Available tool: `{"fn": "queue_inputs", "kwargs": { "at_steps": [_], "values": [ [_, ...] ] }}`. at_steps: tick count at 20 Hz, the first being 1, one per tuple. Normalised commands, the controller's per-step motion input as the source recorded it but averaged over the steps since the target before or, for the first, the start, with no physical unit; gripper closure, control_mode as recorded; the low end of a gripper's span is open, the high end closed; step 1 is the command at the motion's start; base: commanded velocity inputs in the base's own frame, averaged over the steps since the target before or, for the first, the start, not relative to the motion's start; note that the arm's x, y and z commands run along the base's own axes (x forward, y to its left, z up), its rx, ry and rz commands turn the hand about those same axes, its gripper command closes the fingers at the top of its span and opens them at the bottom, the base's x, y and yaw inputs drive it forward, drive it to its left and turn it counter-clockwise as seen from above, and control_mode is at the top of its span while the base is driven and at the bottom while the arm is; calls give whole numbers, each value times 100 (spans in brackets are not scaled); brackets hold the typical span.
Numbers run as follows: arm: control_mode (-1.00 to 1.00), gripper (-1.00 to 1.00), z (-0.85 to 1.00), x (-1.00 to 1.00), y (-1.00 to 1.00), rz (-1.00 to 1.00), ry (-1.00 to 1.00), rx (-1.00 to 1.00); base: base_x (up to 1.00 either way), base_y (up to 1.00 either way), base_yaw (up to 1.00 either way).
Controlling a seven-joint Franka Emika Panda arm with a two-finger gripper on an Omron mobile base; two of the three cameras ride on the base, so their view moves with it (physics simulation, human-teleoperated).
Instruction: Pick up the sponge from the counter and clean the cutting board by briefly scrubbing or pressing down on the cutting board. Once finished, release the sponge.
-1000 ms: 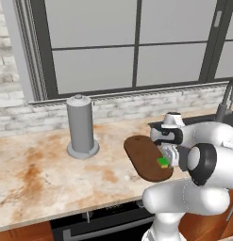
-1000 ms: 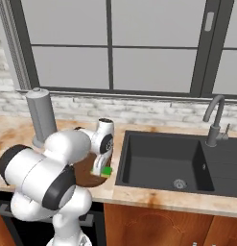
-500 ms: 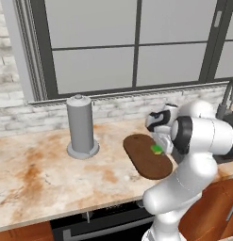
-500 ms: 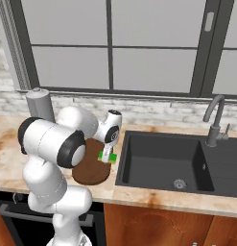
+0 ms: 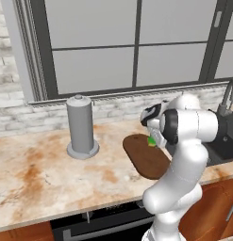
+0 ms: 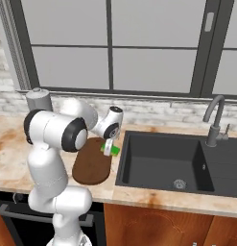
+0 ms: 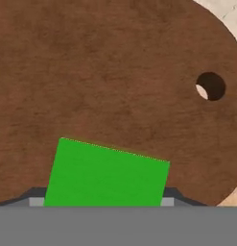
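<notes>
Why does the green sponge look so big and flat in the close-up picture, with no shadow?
Hand view: the camera sits right by the small green rectangular sponge, so it looks huge and evenly bright, no shadow visible under it on the dark brown wooden cutting board. Left and right base views: it is a tiny green patch, and everything looks rendered, softly and evenly lit, no glare.

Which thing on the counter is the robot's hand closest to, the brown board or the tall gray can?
The brown cutting board. The gripper holds the green sponge right above its far end, while the gray canister stands off to the board's left.
</notes>
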Motion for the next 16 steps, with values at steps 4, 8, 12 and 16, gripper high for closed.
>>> {"fn": "queue_inputs", "kwargs": {
  "at_steps": [4, 8, 12, 16],
  "values": [
    [-100, 100, -5, 77, 40, 0, -6, 2, 0, 0, 0],
    [-100, 100, -6, 42, 52, 4, 0, 0, 0, 0, 0],
    [-100, 100, 0, -10, 55, 11, 0, -1, 0, 0, 0],
    [-100, 100, 0, -19, 57, 12, 0, -2, 0, 0, 0]
  ]
}}
